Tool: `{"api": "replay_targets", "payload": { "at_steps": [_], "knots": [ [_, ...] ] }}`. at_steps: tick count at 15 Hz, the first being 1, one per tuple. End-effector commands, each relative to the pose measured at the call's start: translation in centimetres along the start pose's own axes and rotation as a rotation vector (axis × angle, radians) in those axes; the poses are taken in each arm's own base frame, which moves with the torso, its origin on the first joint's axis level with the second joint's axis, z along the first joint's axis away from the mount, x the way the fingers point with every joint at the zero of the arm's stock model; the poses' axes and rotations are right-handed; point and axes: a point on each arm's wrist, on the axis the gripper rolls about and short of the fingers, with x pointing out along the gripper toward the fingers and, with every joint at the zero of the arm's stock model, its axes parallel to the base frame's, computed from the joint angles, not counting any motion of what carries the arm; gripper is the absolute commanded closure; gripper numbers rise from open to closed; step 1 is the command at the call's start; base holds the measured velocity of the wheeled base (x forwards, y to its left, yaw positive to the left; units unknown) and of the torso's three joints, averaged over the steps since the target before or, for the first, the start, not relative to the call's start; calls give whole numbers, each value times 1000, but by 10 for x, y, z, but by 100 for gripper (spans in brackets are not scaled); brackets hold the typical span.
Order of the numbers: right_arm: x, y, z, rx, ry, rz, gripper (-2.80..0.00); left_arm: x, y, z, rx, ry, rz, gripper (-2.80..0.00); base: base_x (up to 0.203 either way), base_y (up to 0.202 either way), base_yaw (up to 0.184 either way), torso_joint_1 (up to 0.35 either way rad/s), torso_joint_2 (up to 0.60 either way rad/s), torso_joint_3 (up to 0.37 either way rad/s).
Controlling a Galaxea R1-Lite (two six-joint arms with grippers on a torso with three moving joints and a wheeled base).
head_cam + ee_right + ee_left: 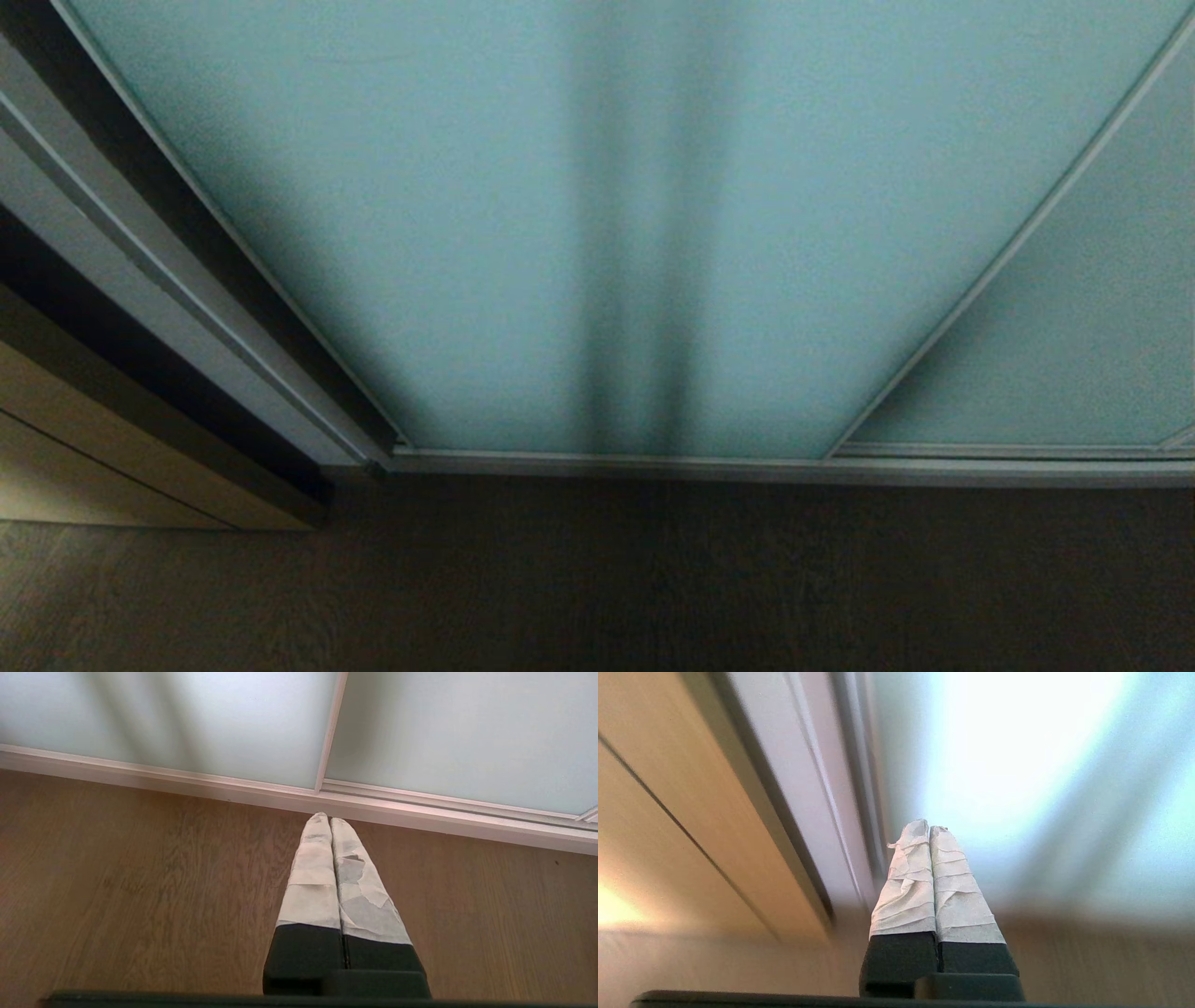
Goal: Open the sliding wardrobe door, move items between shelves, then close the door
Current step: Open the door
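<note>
The door is shut; opening is the step in hand. Left tool, clenched empty, must reach its left frame edge; right tool clenched, idle.

Left gripper: two long fingers tapering toward the tips. Outer part of each wrapped in pale, off-white tape, wrinkled in cross bands, one loose scrap sticking out near a tip. Base of each finger is bare matte black block, seated on a black cross-bar.

Right gripper: same build. Tape on its fingers is greyer, patchier, with torn edges and a darker worn spot on one finger. Black blocks below.
</note>
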Motion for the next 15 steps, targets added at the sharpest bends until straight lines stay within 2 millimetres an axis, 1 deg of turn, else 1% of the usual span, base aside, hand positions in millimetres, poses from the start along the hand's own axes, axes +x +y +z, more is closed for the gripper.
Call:
{"api": "replay_targets", "payload": {
  "at_steps": [1, 4, 5, 6, 7, 10, 13, 15],
  "knots": [
    [0, 0, 0, -1, -1, 1, 0, 50, 2, 47, -2, -42, 137, 0, 0, 0, 0, 0, 0, 0],
    [0, 0, 0, -1, -1, 1, 0, 106, 6, 110, -31, -226, 389, 0, 0, 0, 0, 0, 0, 0],
    [0, 0, 0, -1, -1, 1, 0, 122, 7, 128, -41, -279, 445, 0, 0, 0, 0, 0, 0, 0],
    [0, 0, 0, -1, -1, 1, 0, 135, 7, 139, -46, -307, 485, 0, 0, 0, 0, 0, 0, 0],
    [0, 0, 0, -1, -1, 1, 0, 149, 7, 144, -46, -313, 520, 0, 0, 0, 0, 0, 0, 0],
    [0, 0, 0, -1, -1, 1, 0, 185, 7, 149, -44, -317, 577, 0, 0, 0, 0, 0, 0, 0],
    [0, 0, 0, -1, 0, 1, 0, 212, 10, 152, -44, -356, 629, 0, 0, 0, 0, 0, 0, 0],
    [0, 0, 0, -1, -1, 1, 0, 228, 10, 160, -52, -377, 641, 0, 0, 0, 0, 0, 0, 0]
  ]
}}
